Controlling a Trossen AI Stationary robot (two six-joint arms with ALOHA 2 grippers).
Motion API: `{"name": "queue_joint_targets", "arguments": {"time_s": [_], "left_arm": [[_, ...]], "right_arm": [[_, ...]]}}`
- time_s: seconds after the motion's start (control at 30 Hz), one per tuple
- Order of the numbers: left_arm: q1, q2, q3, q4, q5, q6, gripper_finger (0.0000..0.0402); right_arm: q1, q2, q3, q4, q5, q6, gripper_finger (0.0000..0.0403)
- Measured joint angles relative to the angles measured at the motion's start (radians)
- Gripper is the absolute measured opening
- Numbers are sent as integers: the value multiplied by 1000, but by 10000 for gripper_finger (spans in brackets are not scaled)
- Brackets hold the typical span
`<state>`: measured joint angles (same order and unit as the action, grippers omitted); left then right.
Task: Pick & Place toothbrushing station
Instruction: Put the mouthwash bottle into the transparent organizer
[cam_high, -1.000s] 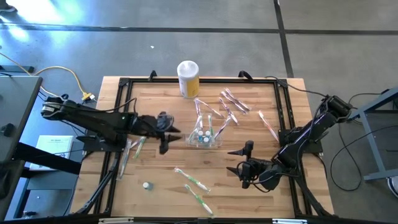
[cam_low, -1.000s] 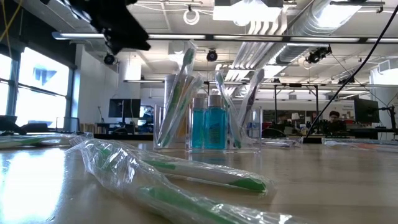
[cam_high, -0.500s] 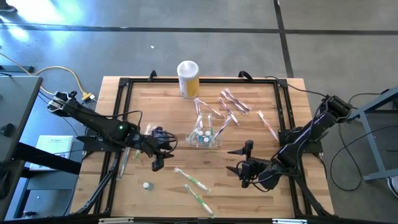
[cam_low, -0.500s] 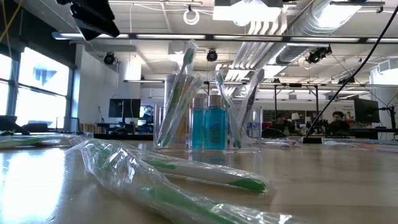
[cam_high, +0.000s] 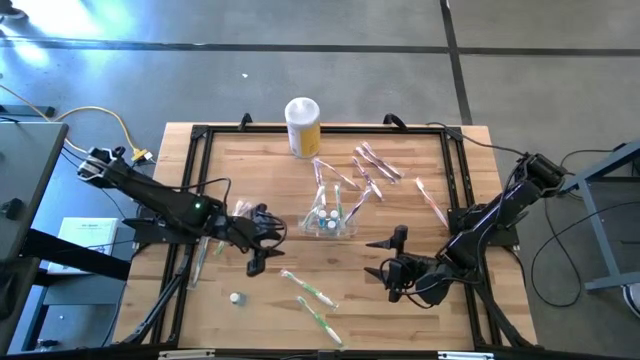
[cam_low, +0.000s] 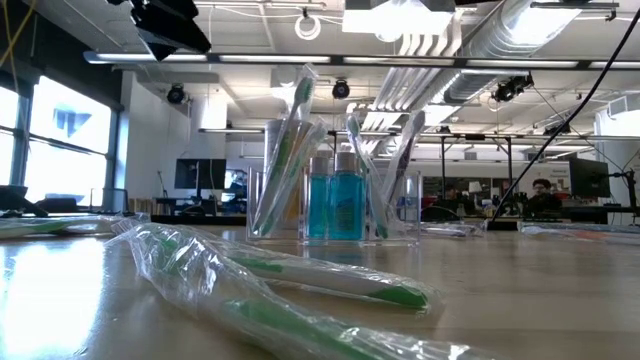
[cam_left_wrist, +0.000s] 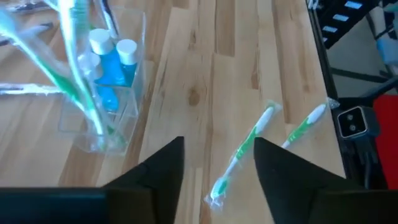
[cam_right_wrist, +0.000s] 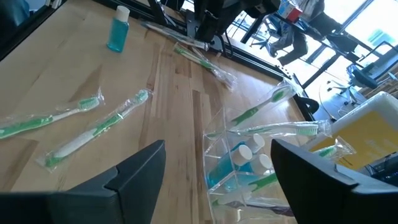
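The toothbrushing station (cam_high: 330, 221) is a small clear holder standing on its base mid-table, with wrapped green toothbrushes and small blue bottles upright in it. It also shows in the low view (cam_low: 335, 190), the left wrist view (cam_left_wrist: 102, 93) and the right wrist view (cam_right_wrist: 249, 163). My left gripper (cam_high: 263, 246) is open and empty above the table, to the holder's left and a little nearer; its fingers frame a wrapped toothbrush on the wood in its wrist view (cam_left_wrist: 217, 168). My right gripper (cam_high: 368, 258) is open and empty, to the holder's near right (cam_right_wrist: 217, 180).
A yellow canister with a white lid (cam_high: 302, 127) stands at the far edge. Wrapped toothbrushes lie at the far right (cam_high: 372, 165), near the front (cam_high: 310, 295) and by the left rail (cam_high: 215, 240). A small bottle (cam_high: 236, 297) stands near the front left.
My left gripper has drawn back from the holder, toward the table's near edge, and its arm has swung round. The holder and my right arm have kept still.
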<state>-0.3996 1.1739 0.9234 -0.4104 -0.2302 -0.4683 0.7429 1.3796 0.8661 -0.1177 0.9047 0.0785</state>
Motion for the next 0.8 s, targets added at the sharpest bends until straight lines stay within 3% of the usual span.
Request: {"name": "queue_joint_targets", "arguments": {"time_s": [0.27, 0.57, 0.8], "left_arm": [[0, 55, -2, -4, 96, -25, 259], [-3, 56, -2, -86, 384, -455, 267], [-91, 56, -2, -203, 471, -928, 267]], "right_arm": [[0, 0, 0, -2, -9, 4, 283], [0, 0, 0, -8, -19, 5, 283], [-6, 0, 0, -8, -23, 5, 283]]}}
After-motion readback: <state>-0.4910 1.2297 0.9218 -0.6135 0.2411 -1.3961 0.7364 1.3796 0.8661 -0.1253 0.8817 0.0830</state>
